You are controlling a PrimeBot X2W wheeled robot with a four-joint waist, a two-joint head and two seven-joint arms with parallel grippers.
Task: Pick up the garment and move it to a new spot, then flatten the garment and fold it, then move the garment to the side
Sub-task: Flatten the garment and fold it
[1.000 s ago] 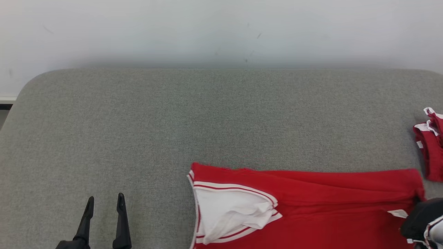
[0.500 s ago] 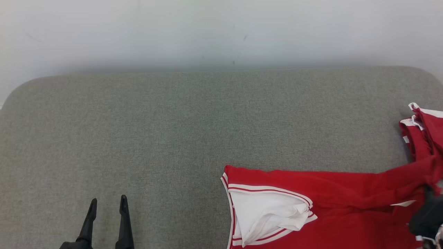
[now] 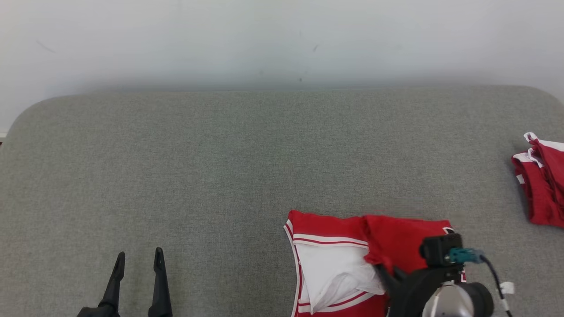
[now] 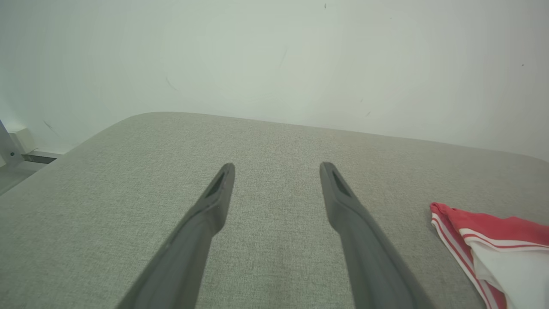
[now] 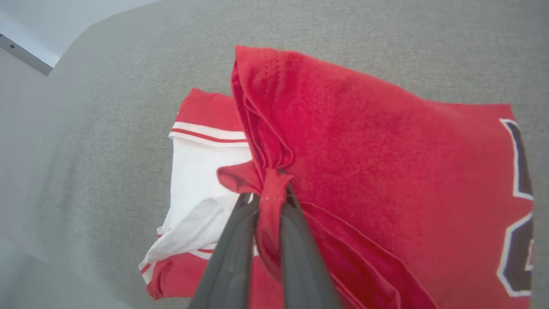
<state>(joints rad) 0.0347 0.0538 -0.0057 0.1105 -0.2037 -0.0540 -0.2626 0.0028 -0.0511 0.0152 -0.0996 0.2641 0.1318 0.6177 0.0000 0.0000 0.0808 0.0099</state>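
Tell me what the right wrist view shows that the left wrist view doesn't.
Right wrist view: the right gripper shut on a bunched fold of the red jersey, which is doubled over itself, with black white-edged lettering on the folded part. Left wrist view: the left gripper open, fingers apart over bare grey cushion, and the white wall behind. Both: the jersey's white lining with striped trim, lying on the cushion.

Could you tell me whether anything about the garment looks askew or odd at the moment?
Yes: the red garment is folded unevenly. The right gripper pinches a bunched edge of it, and its white lining lies crumpled at the open end.
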